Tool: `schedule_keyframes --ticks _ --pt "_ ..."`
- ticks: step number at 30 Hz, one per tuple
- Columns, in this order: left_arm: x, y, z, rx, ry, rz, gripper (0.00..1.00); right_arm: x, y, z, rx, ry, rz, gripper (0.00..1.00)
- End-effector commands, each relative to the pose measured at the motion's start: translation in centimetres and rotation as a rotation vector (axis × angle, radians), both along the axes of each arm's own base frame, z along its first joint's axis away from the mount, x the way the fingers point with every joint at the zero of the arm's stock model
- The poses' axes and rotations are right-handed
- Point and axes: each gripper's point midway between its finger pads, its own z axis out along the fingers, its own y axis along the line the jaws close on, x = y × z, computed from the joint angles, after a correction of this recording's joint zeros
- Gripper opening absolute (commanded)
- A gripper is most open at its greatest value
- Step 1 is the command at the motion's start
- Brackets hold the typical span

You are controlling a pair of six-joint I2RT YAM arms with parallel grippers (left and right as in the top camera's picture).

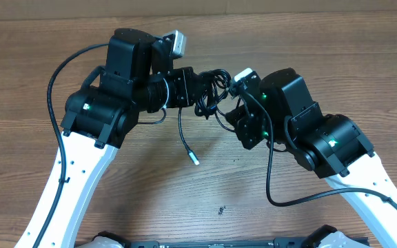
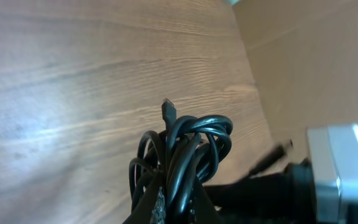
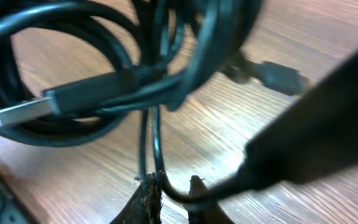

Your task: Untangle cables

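Cables (image 1: 211,86) sit knotted between my arms over the desk (image 1: 185,207), my left end effector (image 2: 174,208) clamped shut on the bundle, my right end effector (image 3: 171,190) around one strand, whether gripping I cannot tell, so a hard pull could tighten the knot.

Left hand (image 2: 168,209) clenched, right hand (image 3: 174,193) near.

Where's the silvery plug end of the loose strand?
Overhead view: the silvery plug end is over bare table near the frame's centre, at the tip of a strand trailing from the cable bundle toward the robot's base.
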Motion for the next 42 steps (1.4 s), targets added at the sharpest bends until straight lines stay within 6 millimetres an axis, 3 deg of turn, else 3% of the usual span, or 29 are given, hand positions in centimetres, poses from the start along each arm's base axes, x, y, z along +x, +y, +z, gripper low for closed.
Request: schedule_keyframes --ticks 1,8,15,21,24,32,42 --pt "0.5 1.4 1.4 0.098 -0.159 -0.009 0.04 0.5 -1.4 1.2 -0.03 -0.072 -0.069 0.16" --pt "1.9 4.1 0.0 0.234 -0.162 0.121 0.04 1.4 -2.9 3.9 -0.022 -0.197 -0.148 0.2" --pt "1.6 3.7 0.1 0.258 -0.203 0.052 0.04 1.6 -2.5 6.8 0.069 -0.276 -0.155 0.22" --pt "0.0 1.5 0.8 0.175 -0.22 -0.093 0.04 0.6 0.6 8.6 0.212 -0.279 -0.015 0.22" --pt "-1.1 0.1 1.6 0.094 -0.22 -0.173 0.04 0.7 1.0 8.4 0.217 -0.269 -0.002 0.22" --pt "-2.1 -1.4 3.0 -0.001 -0.237 -0.259 0.04 1.0 1.6 6.4 0.188 -0.204 0.012 0.22" --pt "-2.5 -1.7 3.4 0.001 -0.294 -0.318 0.04 1.5 -1.1 3.5 0.033 -0.156 -0.1 0.21"
